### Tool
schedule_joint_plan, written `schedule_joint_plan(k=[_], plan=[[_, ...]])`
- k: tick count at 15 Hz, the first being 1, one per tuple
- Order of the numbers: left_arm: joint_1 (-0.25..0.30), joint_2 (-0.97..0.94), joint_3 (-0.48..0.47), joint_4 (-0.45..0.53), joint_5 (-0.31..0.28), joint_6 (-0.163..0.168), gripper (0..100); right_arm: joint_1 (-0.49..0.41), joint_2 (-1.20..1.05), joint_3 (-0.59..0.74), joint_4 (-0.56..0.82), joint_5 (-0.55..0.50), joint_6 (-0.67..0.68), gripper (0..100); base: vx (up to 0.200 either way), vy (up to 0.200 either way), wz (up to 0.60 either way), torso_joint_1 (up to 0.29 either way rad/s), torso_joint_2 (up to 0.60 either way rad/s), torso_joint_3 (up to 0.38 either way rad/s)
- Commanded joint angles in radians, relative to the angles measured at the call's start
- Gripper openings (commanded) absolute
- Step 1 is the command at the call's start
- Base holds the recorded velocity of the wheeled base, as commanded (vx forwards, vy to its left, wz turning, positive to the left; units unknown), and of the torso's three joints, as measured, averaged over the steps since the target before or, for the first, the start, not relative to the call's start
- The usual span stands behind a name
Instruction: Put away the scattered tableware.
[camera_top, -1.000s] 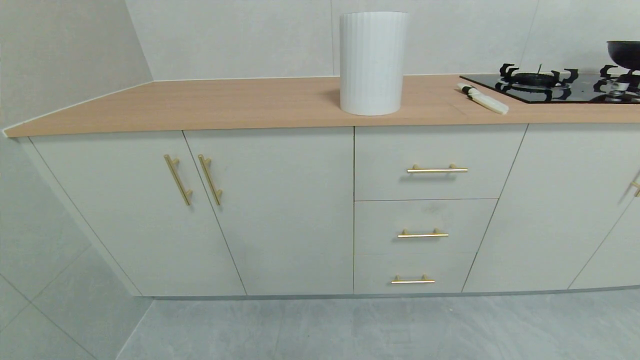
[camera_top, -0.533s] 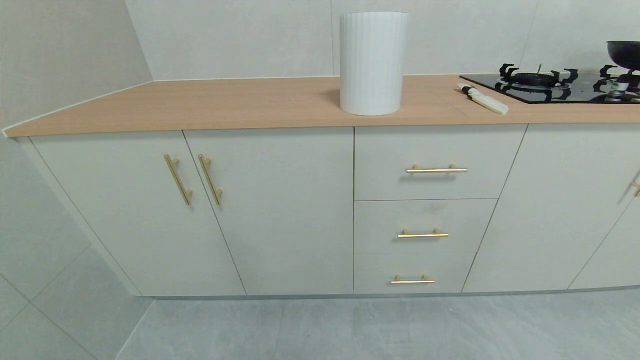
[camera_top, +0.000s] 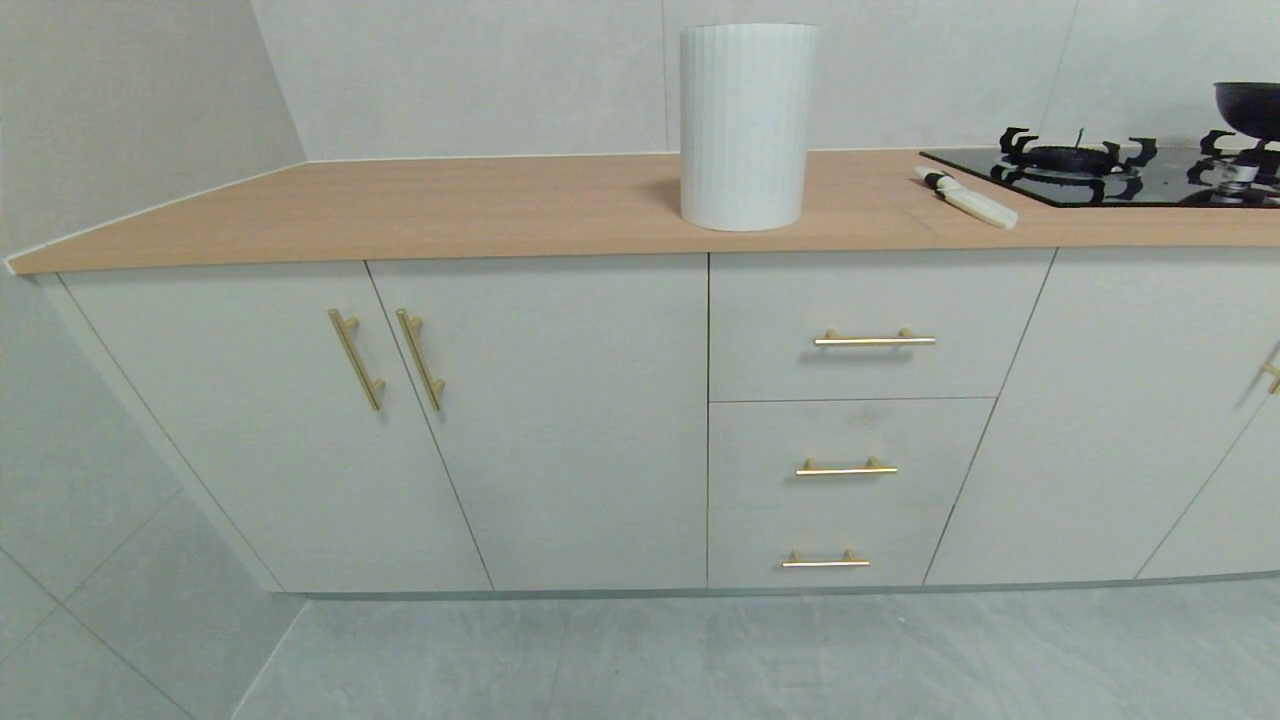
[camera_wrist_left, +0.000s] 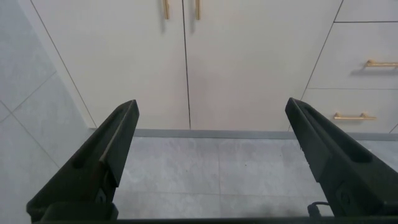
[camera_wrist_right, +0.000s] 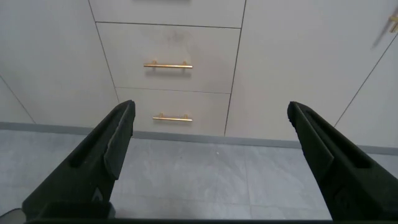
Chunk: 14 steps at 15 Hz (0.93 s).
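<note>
Closest in, the left gripper (camera_wrist_left: 211, 155) hangs low over the grey floor (camera_wrist_left: 205, 174), fingers (camera_wrist_left: 99, 155) spread wide apart with nothing between them, facing the foot of the double cabinet doors (camera_top: 400, 420). The right gripper (camera_wrist_right: 211, 162) is the same deal: fingers wide apart, empty, low over the floor, pointed at the lower two of the drawers (camera_top: 850, 420).

Further back it's all pale cabinet fronts with gold bar handles (camera_top: 874, 340). The two doors are on the left, a stack of three drawers is in the middle, and everything is closed.

Up on the wooden table (camera_top: 450, 205), a tall white ribbed container (camera_top: 744, 125) stands upright near the front edge, roughly above the seam between doors and drawers. To its right, a cream-coloured knife (camera_top: 965, 198) lies flat on the table, just beside the front corner of the black stove (camera_top: 1100, 175) and apart from the container. A dark pan (camera_top: 1250, 105) sits on the stove's far right burner, cut off by the edge.
</note>
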Motion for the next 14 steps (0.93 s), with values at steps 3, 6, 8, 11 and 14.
schedule_joint_plan(k=[3,6,8,11,14], plan=[[0.0,0.0,0.0,0.0,0.0,0.0,100,0.0,0.003,0.003,0.003,-0.004,0.028,100,0.0,0.0,0.0,0.0,0.0,0.0],[0.0,0.0,0.0,0.0,0.0,0.006,100,0.0,0.003,0.003,0.003,0.0,0.026,100,0.0,0.0,0.0,0.0,0.0,0.0],[0.0,0.0,0.0,0.0,0.0,0.003,100,0.0,0.003,0.003,0.003,0.0,0.029,100,0.0,0.0,0.0,0.0,0.0,0.0],[0.0,0.0,0.0,0.0,0.0,0.01,100,0.0,0.003,0.003,0.003,0.0,0.031,100,0.0,0.0,0.0,0.0,0.0,0.0],[0.0,0.0,0.0,0.0,0.0,0.007,100,0.0,0.003,0.003,0.003,0.0,0.031,100,0.133,0.0,0.0,0.002,0.0,0.0]])
